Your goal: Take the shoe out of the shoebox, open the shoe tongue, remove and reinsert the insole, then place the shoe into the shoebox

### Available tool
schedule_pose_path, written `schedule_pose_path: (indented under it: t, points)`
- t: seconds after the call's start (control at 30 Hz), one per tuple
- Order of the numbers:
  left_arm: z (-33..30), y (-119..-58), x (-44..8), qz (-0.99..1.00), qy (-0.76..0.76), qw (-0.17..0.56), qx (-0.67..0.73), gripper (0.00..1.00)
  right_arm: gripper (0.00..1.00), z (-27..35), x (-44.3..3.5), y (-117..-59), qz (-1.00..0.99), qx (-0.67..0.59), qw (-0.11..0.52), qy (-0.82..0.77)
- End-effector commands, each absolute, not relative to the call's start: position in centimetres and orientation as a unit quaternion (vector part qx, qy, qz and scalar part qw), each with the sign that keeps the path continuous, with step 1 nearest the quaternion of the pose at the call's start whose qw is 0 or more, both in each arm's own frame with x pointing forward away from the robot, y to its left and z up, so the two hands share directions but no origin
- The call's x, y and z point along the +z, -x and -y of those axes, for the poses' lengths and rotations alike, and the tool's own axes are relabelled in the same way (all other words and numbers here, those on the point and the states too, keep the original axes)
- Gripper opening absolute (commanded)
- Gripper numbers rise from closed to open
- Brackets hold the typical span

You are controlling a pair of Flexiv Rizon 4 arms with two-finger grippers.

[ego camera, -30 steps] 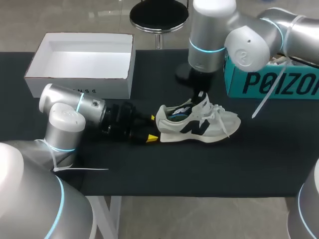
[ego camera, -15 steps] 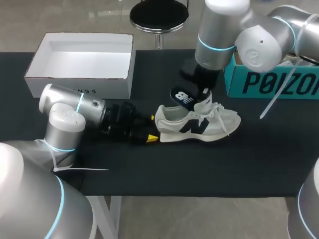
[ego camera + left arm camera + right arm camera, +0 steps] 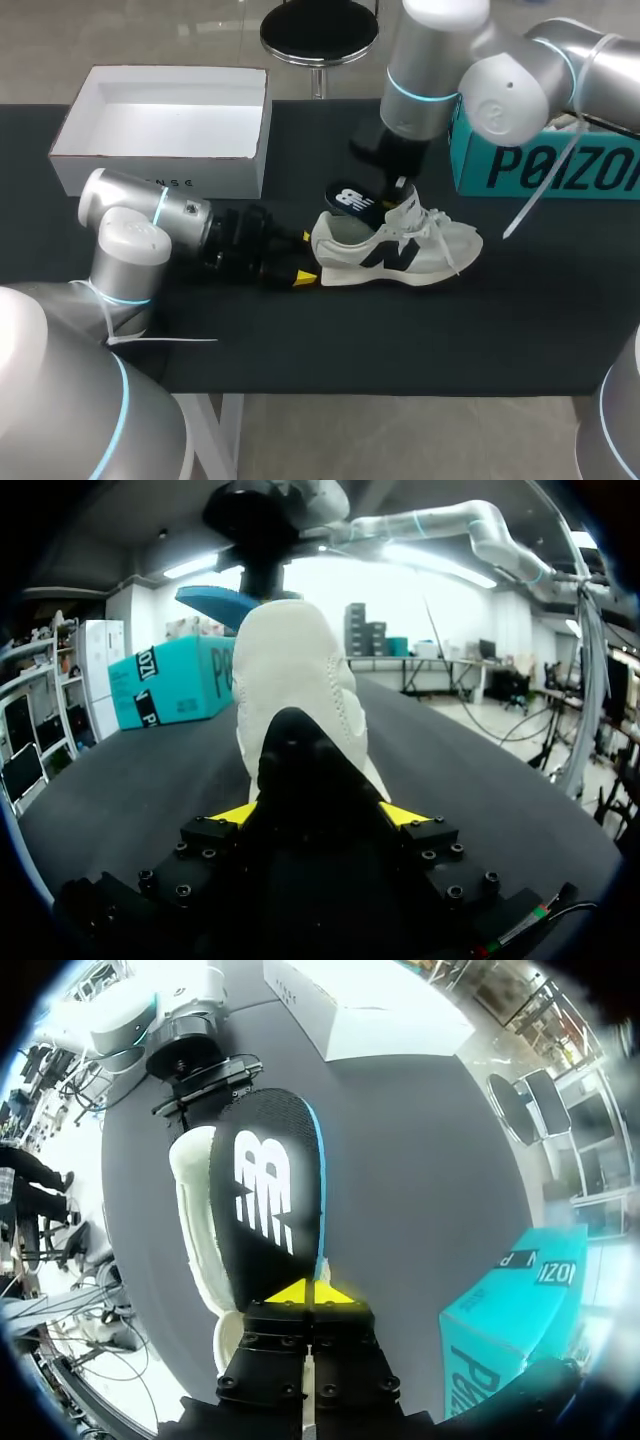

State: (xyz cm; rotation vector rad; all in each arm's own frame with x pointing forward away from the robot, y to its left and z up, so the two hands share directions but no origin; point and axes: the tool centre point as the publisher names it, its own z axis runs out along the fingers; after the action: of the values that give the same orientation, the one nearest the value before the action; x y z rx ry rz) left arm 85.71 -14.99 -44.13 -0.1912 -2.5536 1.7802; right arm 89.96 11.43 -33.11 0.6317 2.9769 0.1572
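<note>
Shoe on table, insole partly out of it, shoebox back-left

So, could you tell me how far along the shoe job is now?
Done: the shoe lies on the table, out of the empty white box, and the insole is partly out. In hand: the right tool holds the insole partly above the shoe, while the left tool grips the heel. Left: reinsert the insole, then put the shoe back in the box.
</note>
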Motion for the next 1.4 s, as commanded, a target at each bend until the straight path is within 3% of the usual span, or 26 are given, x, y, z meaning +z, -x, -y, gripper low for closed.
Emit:
schedule_pose_path:
  t: [0.03,1.0,1.4]
  points:
    - [15.1,-85.7,-44.3,0.819,0.062,0.012,0.57,0.0,0.0,-12.3,-33.7,-90.7,-0.977,0.049,0.041,-0.206]
    - [15.1,-85.7,-44.3,0.819,0.062,0.012,0.57,0.0,0.0,-17.3,-32.8,-93.6,-0.973,0.109,0.058,-0.197]
    - [15.1,-85.7,-44.3,0.819,0.062,0.012,0.57,0.0,0.0,-17.7,-29.1,-95.4,-0.967,0.125,0.083,-0.207]
